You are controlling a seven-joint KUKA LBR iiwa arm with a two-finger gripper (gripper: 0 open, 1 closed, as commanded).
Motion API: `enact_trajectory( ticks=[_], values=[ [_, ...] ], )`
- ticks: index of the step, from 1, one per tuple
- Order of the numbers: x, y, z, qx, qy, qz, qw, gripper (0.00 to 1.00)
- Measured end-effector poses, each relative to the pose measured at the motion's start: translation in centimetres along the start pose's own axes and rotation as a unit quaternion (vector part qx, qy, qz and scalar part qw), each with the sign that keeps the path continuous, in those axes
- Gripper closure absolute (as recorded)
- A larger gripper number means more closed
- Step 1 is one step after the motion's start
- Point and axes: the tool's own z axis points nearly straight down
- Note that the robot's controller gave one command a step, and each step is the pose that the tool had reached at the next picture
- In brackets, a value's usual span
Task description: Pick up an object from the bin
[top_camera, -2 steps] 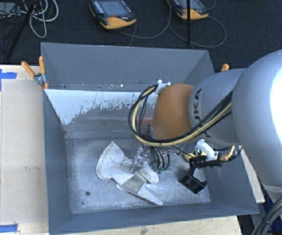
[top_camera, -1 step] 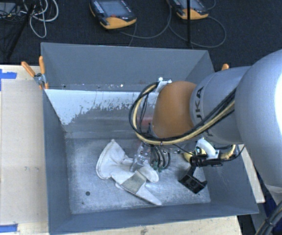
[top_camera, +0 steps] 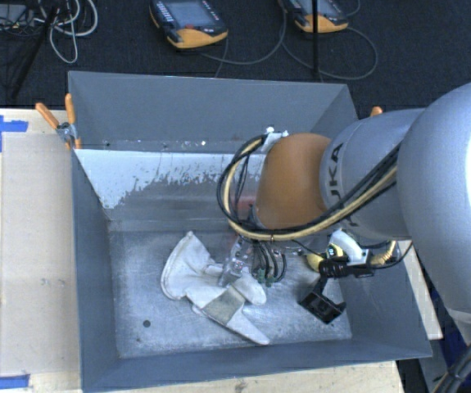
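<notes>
This looks like a robot lab. A big grey robot arm reaches from the right into a grey metal bin. On the dark floor at the far side lie a control pad with a screen, a second pad, and loose black cables.

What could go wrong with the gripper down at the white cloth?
The white cloth lies crumpled and limp at the gripper, so a grasp may catch only a fold and slip. A greyish flat piece rests on the cloth and could be dragged along or flung off.
</notes>
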Motion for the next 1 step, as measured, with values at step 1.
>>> enact_trajectory(
  ticks=[1],
  values=[
    [0.17,-0.09,-1.36,0.002,0.0035,-0.001,1.0000,1.00]
  ],
)
